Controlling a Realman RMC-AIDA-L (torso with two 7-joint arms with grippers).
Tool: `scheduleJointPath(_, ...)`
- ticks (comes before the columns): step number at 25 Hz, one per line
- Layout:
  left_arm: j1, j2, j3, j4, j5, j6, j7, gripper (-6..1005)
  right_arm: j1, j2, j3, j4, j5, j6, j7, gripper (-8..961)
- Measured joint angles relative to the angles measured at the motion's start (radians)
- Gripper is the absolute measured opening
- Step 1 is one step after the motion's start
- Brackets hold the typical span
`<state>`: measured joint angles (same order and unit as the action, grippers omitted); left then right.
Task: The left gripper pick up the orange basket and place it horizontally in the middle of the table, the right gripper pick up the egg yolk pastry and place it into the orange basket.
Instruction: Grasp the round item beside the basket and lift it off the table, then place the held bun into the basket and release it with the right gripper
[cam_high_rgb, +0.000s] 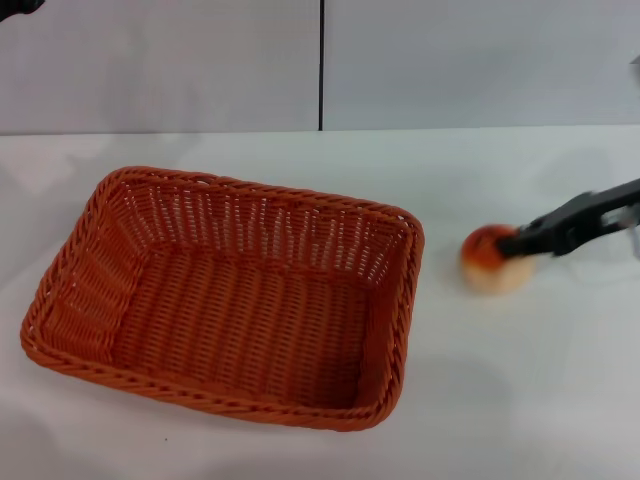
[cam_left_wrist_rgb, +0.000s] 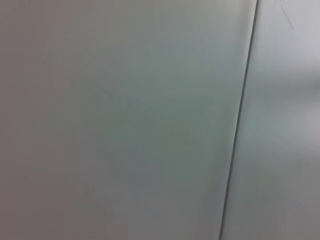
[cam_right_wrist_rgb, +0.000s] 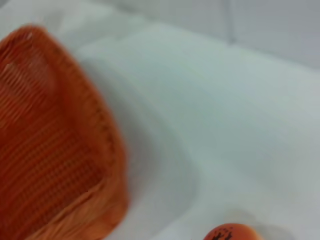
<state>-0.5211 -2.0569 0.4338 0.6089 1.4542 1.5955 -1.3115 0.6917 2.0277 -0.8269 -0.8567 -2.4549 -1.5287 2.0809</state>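
Orange basket (cam_high_rgb: 225, 295) flat on the table (cam_high_rgb: 500, 400), empty. Egg yolk pastry (cam_high_rgb: 494, 258) just right of basket, outside it, pinched by right gripper (cam_high_rgb: 512, 243) reaching in from the right, fingers closed on it. Left gripper (cam_high_rgb: 18, 6) parked far beyond basket's left-rear corner; finger state unreadable.

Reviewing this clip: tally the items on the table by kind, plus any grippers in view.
Orange basket: 1
Egg yolk pastry: 1
Right gripper, at the pastry: 1
Total: 4
The left gripper is just in view at the top left corner.
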Motion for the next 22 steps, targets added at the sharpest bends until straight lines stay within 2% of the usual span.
scheduleJointPath(6,-0.003,0.000,-0.004,0.000,0.000,-0.003,0.002,677,-0.098,-0.001,0.108,-0.278,0.098,-0.077,0.027,145)
scheduleJointPath(9,-0.005,0.000,-0.001,0.000,0.000,-0.014,0.003,677,-0.143,-0.004,0.115,-0.395,0.245,-0.106,0.017,118)
scheduleJointPath(10,-0.006,0.000,0.001,0.000,0.000,-0.018,0.003,677,-0.156,-0.010,0.113,-0.435,0.362,-0.138,-0.002,111)
scheduleJointPath(11,-0.006,0.000,0.001,0.000,0.000,-0.018,0.003,677,-0.156,-0.010,0.113,-0.435,0.362,-0.138,-0.002,103)
scheduleJointPath(13,-0.006,0.000,0.001,0.000,0.000,-0.022,0.004,677,-0.154,-0.013,0.109,-0.449,0.469,-0.179,-0.024,88)
scheduleJointPath(15,-0.007,-0.001,0.001,0.000,0.000,-0.023,0.007,677,-0.110,-0.014,0.087,-0.432,0.544,-0.224,-0.042,73)
scheduleJointPath(17,-0.010,-0.002,0.002,0.000,0.000,-0.025,0.013,677,-0.089,-0.012,0.072,-0.419,0.552,-0.234,-0.046,60)
scheduleJointPath(19,-0.012,-0.002,0.002,-0.003,0.000,-0.025,0.014,677,-0.052,-0.008,0.034,-0.375,0.554,-0.236,-0.057,54)
scheduleJointPath(20,-0.016,-0.002,0.002,-0.014,0.000,-0.026,0.022,677,-0.012,-0.004,-0.007,-0.305,0.555,-0.230,-0.082,54)
scheduleJointPath(22,-0.017,-0.001,0.002,-0.019,0.000,-0.025,0.027,677,0.009,-0.003,-0.024,-0.262,0.556,-0.226,-0.095,54)
